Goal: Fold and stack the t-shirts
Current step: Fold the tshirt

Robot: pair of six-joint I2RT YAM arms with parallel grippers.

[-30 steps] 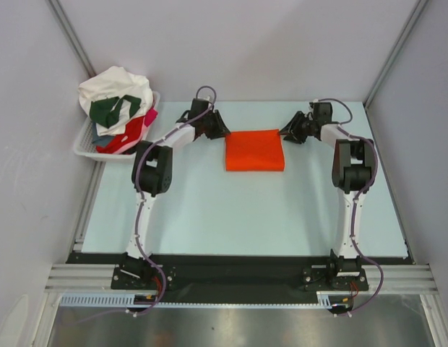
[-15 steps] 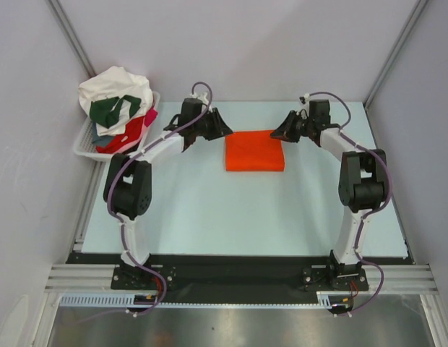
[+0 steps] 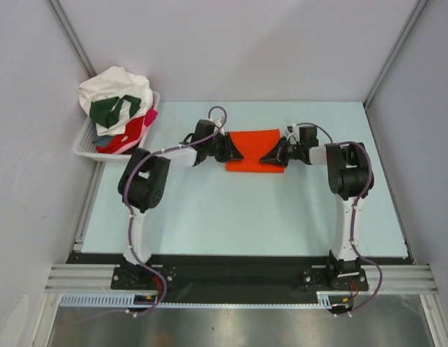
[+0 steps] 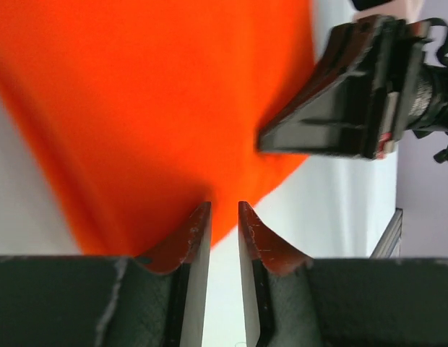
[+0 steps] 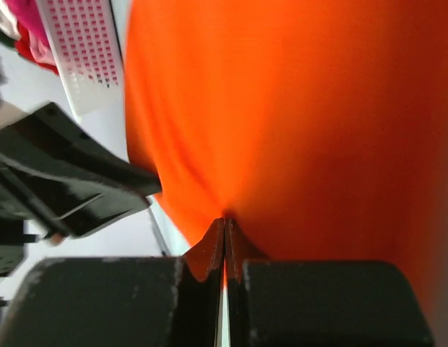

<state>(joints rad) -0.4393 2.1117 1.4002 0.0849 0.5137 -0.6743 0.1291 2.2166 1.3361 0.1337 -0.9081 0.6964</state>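
Note:
A bright orange t-shirt (image 3: 254, 141), folded into a square, lies at the far middle of the table. My left gripper (image 3: 238, 154) sits low at its near-left corner. In the left wrist view the left gripper (image 4: 224, 208) has its jaws a narrow gap apart, with the orange fabric (image 4: 137, 108) edge at the tips. My right gripper (image 3: 264, 159) is at the near-right corner. The right gripper (image 5: 225, 220) is shut with its tips at the orange cloth (image 5: 296, 108). More t-shirts, white (image 3: 112, 87), dark green (image 3: 108, 108), red (image 3: 123, 137) and pink (image 3: 149, 116), are heaped at the far left.
The heap sits in a white slatted basket (image 3: 87, 148) at the table's far left corner, also seen from the right wrist as a basket (image 5: 83, 58). Grey walls and metal frame posts close in the table on three sides.
Both grippers have come from the shirt's far corners down to its near corners and now face each other. The right jaws have closed at the fabric; the left jaws have narrowed slightly.

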